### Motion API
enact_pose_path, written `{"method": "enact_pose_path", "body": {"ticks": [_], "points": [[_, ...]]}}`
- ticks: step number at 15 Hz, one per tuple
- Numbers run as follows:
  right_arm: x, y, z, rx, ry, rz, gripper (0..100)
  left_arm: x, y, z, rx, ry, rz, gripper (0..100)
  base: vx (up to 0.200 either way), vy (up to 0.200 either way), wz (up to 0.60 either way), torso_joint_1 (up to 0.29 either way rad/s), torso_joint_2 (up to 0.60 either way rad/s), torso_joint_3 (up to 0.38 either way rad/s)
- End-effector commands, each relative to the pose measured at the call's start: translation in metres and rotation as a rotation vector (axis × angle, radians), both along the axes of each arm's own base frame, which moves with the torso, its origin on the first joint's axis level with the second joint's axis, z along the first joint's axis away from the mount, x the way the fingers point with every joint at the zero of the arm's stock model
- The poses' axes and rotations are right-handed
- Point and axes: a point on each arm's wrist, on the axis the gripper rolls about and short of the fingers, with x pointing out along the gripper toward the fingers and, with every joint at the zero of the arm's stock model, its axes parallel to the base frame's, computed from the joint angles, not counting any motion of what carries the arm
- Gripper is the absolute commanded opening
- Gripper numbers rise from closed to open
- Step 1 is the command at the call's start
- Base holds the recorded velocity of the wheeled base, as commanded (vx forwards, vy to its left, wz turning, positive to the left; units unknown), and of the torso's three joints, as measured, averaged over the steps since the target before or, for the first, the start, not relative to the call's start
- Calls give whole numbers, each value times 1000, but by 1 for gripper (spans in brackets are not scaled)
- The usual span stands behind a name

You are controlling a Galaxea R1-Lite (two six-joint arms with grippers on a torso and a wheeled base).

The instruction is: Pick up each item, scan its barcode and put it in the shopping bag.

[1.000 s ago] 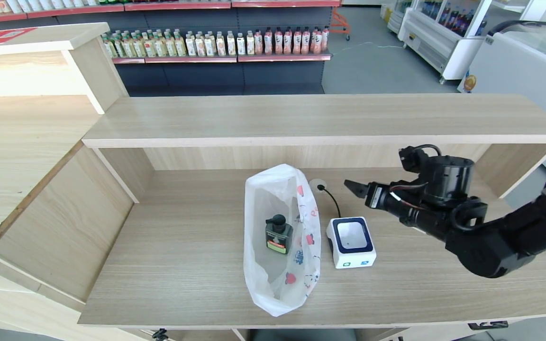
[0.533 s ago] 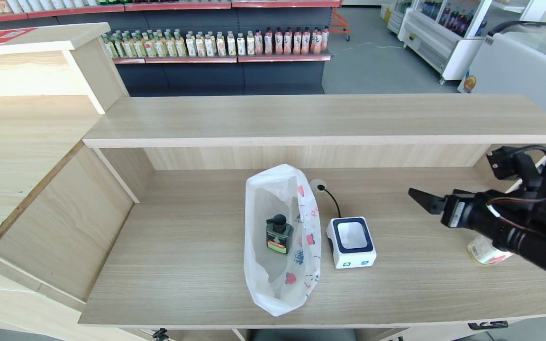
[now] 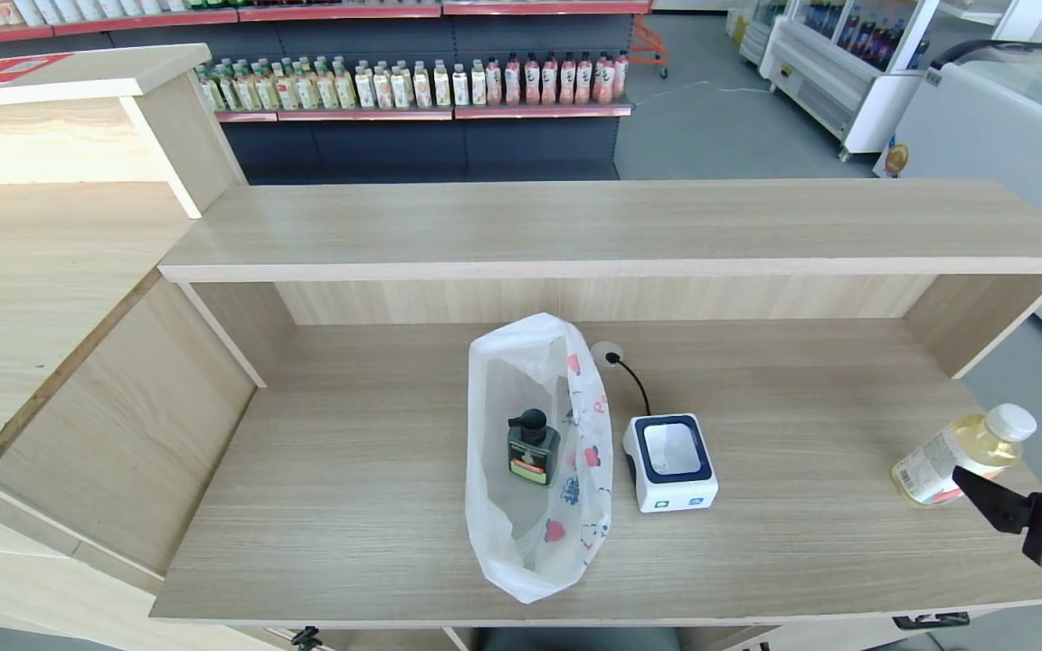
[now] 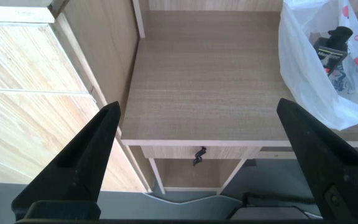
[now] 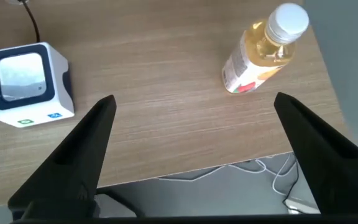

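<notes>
The head view takes in the whole counter (image 3: 376, 470): the scanner (image 3: 670, 461) stands near its middle, and the shopping bag (image 3: 535, 452) lies just beside the scanner on its left, mouth open, with 1 dark pump bottle (image 3: 532, 448) inside. The oil bottle (image 3: 960, 455) stands upright well to the right of the scanner, near the counter's right end. The right gripper (image 3: 991, 497) hangs just in front of that bottle.

The right wrist view adds what the head view hides: the 2 fingers of the right gripper (image 5: 194, 99) are spread wide, empty and clear of the oil bottle (image 5: 263, 50), with the scanner (image 5: 27, 84) off to the other side.

The left wrist view gives the left gripper (image 4: 199, 104), also spread and empty, far left of the scanner beyond the shopping bag (image 4: 309, 68).
</notes>
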Motion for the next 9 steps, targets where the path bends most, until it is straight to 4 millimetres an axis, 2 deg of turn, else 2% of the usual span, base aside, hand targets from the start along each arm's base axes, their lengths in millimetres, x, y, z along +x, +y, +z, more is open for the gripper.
{"method": "enact_pose_path", "body": {"ticks": [1, 5, 8, 9], "points": [[-43, 3, 4, -13, -121, -51, 100, 0, 0, 0, 0, 0, 0, 100, 0, 0, 0, 0, 0, 0], [-72, 9, 6, -9, -109, -59, 100, 0, 0, 0, 1, 0, 0, 100, 0, 0, 0, 0, 0, 0], [-77, 10, 12, 0, -80, -50, 100, 0, 0, 0, -6, 0, 0, 100, 0, 0, 0, 0, 0, 0], [-76, 11, 16, 1, -79, -44, 100, 0, 0, 0, -6, 0, 0, 100, 0, -200, 0, 2, 2, 7]]}}
